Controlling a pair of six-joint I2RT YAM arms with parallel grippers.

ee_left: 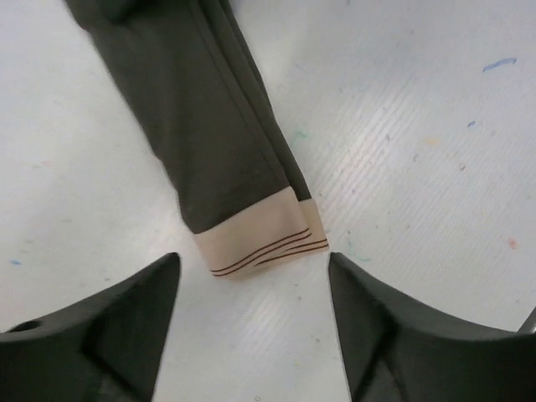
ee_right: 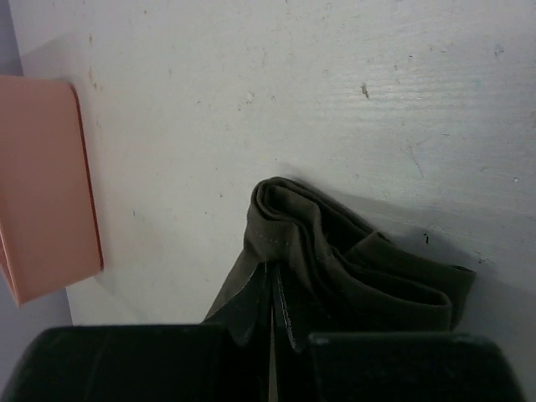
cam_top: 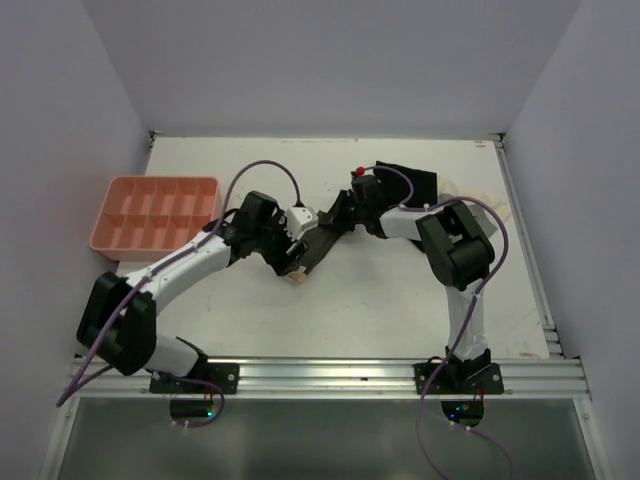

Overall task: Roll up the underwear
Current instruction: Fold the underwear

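The underwear [ee_left: 209,126] is folded into a long dark brown strip lying on the white table, and its beige waistband end [ee_left: 260,241] has thin brown stripes. My left gripper [ee_left: 253,263] is open just short of that end, one finger on each side and touching nothing. In the top view the underwear [cam_top: 318,246] runs diagonally between the arms, with the left gripper [cam_top: 289,262] at its near end. My right gripper [ee_right: 273,289] is shut on the bunched far end of the underwear [ee_right: 352,268], lifting it a little; the right gripper [cam_top: 339,216] is at mid-table.
A pink compartment tray [cam_top: 155,212] sits at the left of the table, and the same tray [ee_right: 42,184] shows at the left edge of the right wrist view. A black garment [cam_top: 415,182] and a cream garment [cam_top: 485,200] lie at the back right behind the right arm.
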